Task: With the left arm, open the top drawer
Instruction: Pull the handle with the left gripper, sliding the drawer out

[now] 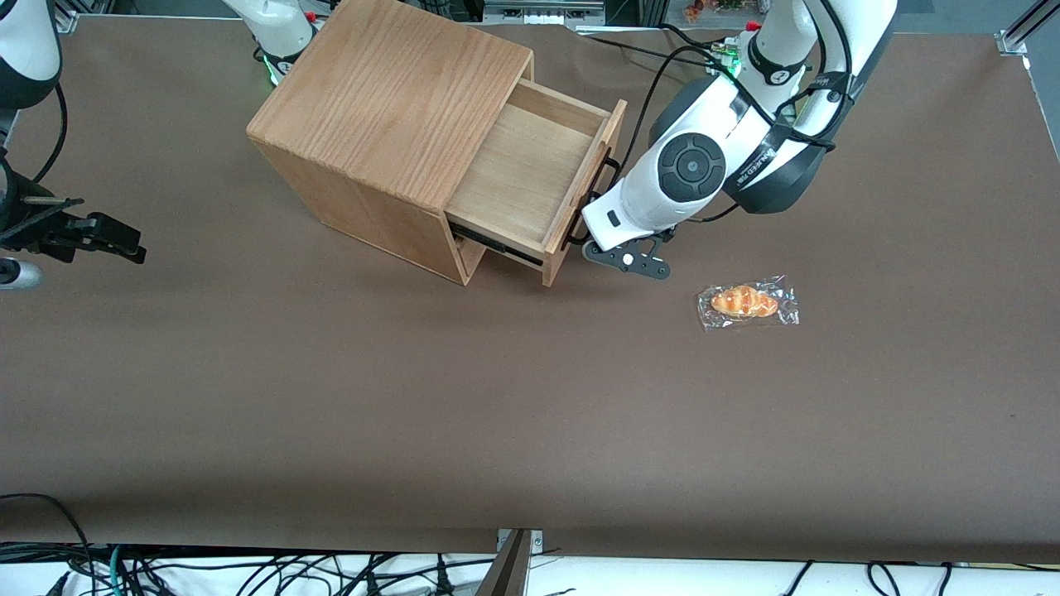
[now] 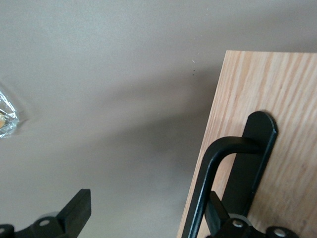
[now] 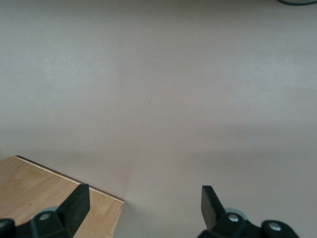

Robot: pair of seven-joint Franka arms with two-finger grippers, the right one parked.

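Standing well out of the oak cabinet [image 1: 389, 124], the top drawer [image 1: 530, 178] shows its bare floor to the front camera; by that showing the pull looks largely done, though whether it has reached full travel cannot be told. The left arm [image 1: 729, 149] reaches down in front of the drawer's front panel [image 2: 267, 144], and its gripper [image 1: 598, 222] sits right at the black bar handle [image 2: 210, 183]; in the wrist view one finger [image 2: 220, 215] is tucked between the bar and the panel while the other finger [image 2: 74, 213] stands well apart over bare table, so the fingers are spread wide and clamp nothing; the inner finger seems hooked under the bar, a placing that would let the arm drag the drawer outward without squeezing. The handle runs along the panel, raised off it on flat black mounts, leaving just the gap the finger needs. A wrapped bread roll [image 1: 747, 302] lies on the table near the gripper, nearer to the front camera and clear of the drawer's path. The table [image 1: 331, 397] is covered in a smooth brown sheet; cables [image 1: 248, 575] trail along its edge nearest the front camera, and metal framing [image 1: 1023, 33] shows at a corner on the working arm's end.
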